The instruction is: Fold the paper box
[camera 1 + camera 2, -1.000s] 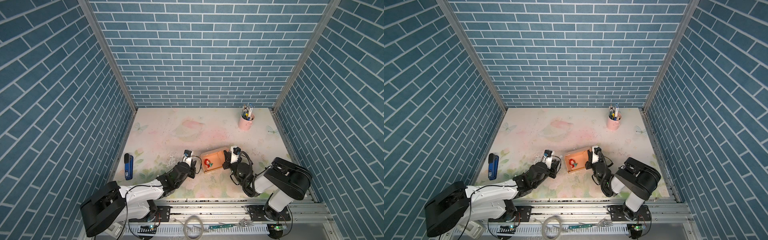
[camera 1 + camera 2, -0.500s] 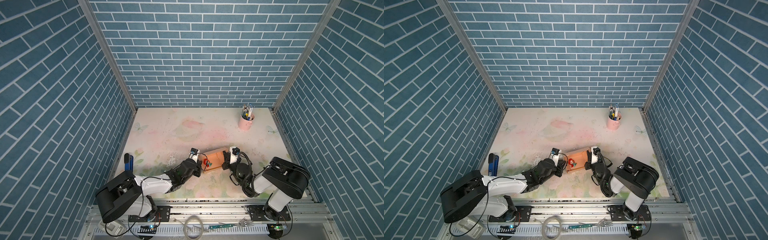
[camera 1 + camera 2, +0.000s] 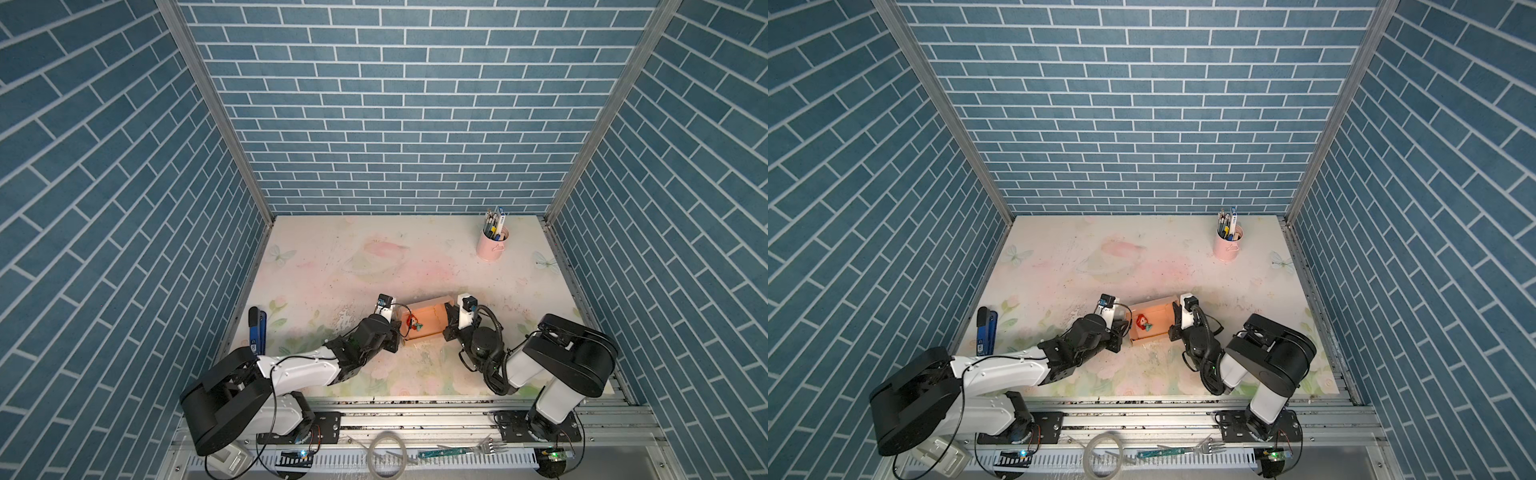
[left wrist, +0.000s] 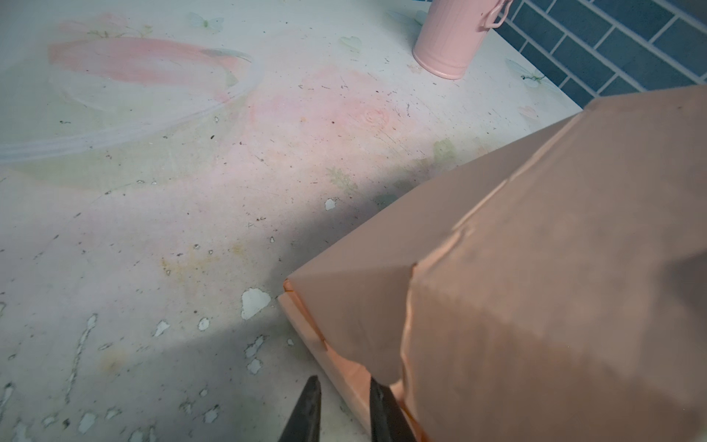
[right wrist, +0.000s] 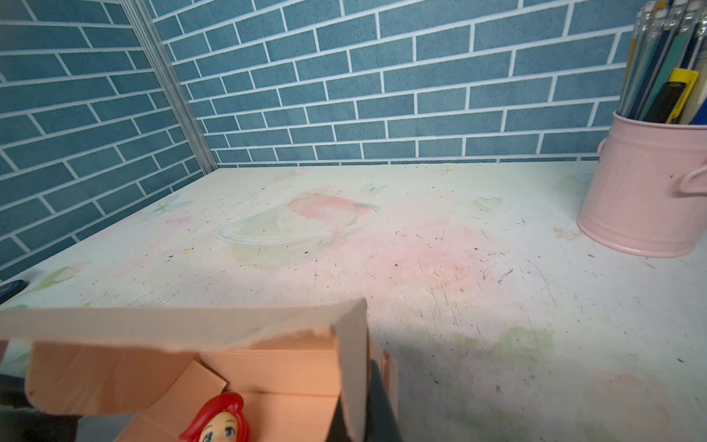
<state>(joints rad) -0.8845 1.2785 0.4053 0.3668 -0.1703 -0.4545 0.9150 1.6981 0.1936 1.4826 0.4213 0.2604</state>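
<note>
Box [image 3: 432, 318] lies front-centre on the table [image 3: 353, 266], long axis running from arm to arm. Right tool [image 3: 449, 321] clamps its right end wall; left tool [image 3: 397, 330], slightly apart, straddles the left end.

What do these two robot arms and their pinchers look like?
The left arm and right arm match: a bulky rounded black housing at the shoulder, a white tube-like segment, then black joints towards the wrist. Each wrist carries a small white block topped by a black camera, with thin black cables looping alongside. The fingers are dark, slim and tapered to points.
</note>
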